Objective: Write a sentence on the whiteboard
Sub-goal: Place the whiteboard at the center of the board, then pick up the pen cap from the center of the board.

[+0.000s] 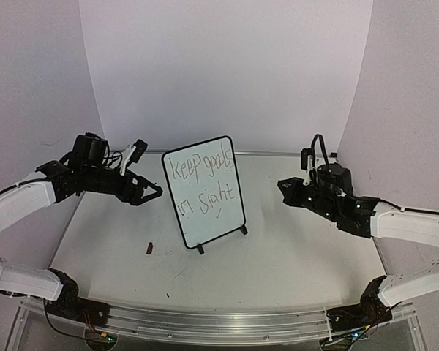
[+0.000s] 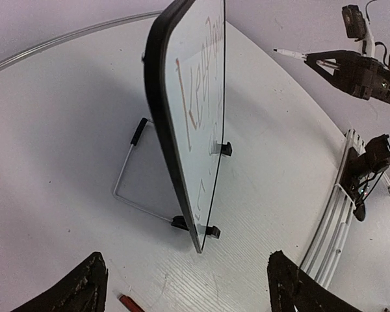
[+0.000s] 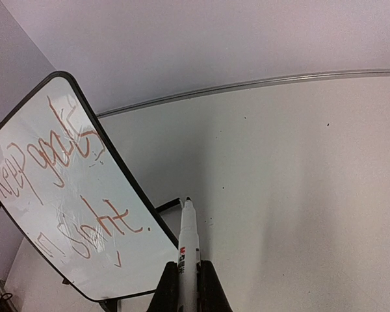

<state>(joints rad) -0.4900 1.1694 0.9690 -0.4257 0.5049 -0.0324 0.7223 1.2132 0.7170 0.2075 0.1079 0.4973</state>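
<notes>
Left arm (image 1: pixel 18 205) and right arm (image 1: pixel 413 227): white shell links, black joints and bases. Black cable (image 1: pixel 320 142) loops over right wrist. Small green lights (image 1: pixel 357 207) on its black housing. White bracket (image 1: pixel 135 153) on left wrist. Left fingers (image 2: pixel 78 289) black, tapered, rough-textured.

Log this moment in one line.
whiteboard: upright, sentence written | left gripper: open, empty | right gripper: shut on marker, clear of whiteboard

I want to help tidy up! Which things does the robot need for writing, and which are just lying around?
For the job: whiteboard, sentence, marker in the right gripper.
Just lying about: small reddish piece on the table.
</notes>
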